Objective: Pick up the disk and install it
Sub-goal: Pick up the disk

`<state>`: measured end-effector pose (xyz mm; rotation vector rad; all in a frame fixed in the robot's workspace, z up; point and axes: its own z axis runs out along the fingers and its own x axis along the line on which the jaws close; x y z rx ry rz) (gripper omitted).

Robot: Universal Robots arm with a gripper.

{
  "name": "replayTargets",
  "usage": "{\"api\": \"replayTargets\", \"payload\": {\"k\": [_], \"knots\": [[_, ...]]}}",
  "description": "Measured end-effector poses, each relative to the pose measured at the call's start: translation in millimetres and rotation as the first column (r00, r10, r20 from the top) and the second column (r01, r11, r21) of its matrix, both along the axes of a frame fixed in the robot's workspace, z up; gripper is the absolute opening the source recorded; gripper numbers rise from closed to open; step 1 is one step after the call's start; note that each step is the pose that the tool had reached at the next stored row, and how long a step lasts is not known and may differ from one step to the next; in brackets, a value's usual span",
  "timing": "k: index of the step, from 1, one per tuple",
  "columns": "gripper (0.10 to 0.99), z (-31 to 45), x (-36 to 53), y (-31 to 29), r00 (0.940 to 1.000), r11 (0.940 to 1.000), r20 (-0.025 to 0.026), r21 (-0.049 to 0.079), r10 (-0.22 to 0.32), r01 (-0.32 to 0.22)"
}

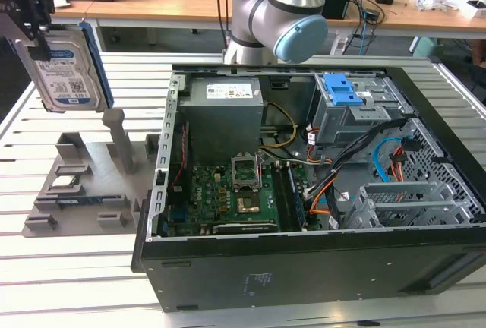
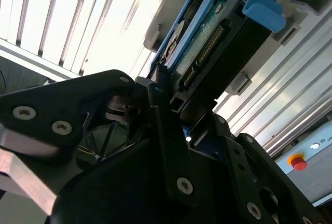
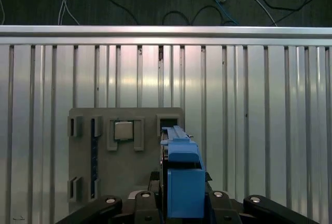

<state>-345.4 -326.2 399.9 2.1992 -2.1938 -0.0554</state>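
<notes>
Well off the computer case (image 1: 304,275), gripper (image 1: 34,28): pinching the disk. In the second wrist view the fingers (image 2: 166,130) seem to bite near its connector end, though the exact contact is hard to make out.
Disk (image 1: 67,70): in the air, on edge with its label facing outward. It hangs to the exterior view's left of the case, higher than the case's rim, and touches nothing but the gripper.
Parts holder (image 1: 76,195): grey, lying on the table (image 1: 45,290) just beside the case, beneath the disk and apart from it.
Blue-latched bay (image 1: 345,119): inside the case toward its far side, well apart from the held disk.
Step in hand: carrying, as I judge it. Doing it well means a firm pinch that does not slip, no swinging of the disk, and enough height to pass over the case wall and the cables (image 1: 334,184).
</notes>
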Motion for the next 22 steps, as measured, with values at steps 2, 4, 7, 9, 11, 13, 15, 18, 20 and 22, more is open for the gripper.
{"api": "replayTargets", "payload": {"k": [2, 4, 7, 9, 11, 13, 15, 18, 20, 22], "knots": [[0.365, 6.7, 0.1, 0.1, 1.0, 1.0, 0.0, 0.0, 0.0, 0.0], [0.365, 12.2, 0.3, 0.2, 1.0, 1.0, 0.0, 0.0, 0.0, 0.0], [0.365, 16.2, 0.4, 0.2, 1.0, 1.0, 0.0, 0.0, 0.0, 0.0], [0.365, 20.4, 0.6, 0.2, 1.0, 1.0, 0.0001, 0.0, 0.0, 0.0], [0.365, 24.1, 0.7, 0.2, 1.0, 1.0, -0.0001, 0.0, 0.0, 0.0], [0.365, 26.9, 0.7, 0.2, 1.0, 1.0, 0.0001, 0.0, 0.0, 0.0], [0.365, 31.0, 0.8, 0.2, 1.0, 1.0, 0.0, 0.0, 0.0, 0.0], [0.365, 35.8, 0.9, 0.2, 1.0, 1.0, 0.0, 0.0, 0.0, 0.0], [0.365, 40.5, 1.0, 0.2, 1.0, 1.0, 0.0, 0.0, 0.0, 0.0], [0.365, 45.3, 1.1, 0.2, 1.0, 1.0, 0.0, 0.0, 0.0, 0.0]]}}
